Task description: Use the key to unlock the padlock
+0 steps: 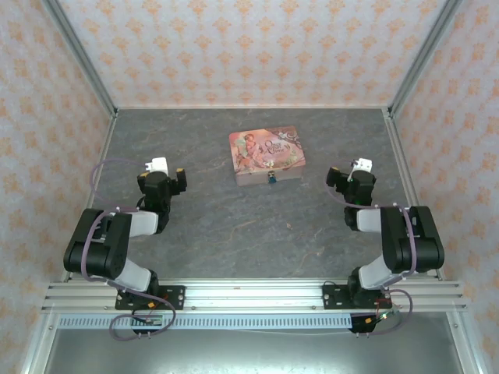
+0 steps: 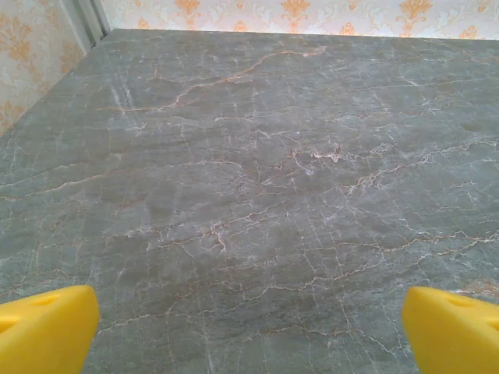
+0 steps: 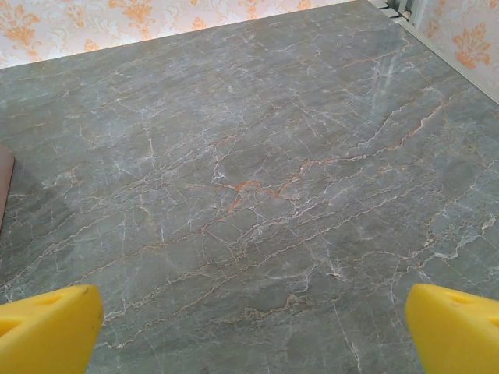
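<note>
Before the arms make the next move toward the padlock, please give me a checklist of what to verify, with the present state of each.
1. Found the padlock, at the near side of the pink tin: ok.
2. Found the key: cannot tell, too small.
3. Lock hanging on the tin or loose: cannot tell.
4. Open jaws on the left gripper, nothing held: ok.
5. Open jaws on the right gripper, nothing held: ok.

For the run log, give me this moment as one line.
stage: padlock untouched | padlock: at near edge of tin | left fingers: open, empty | right fingers: open, empty
</note>
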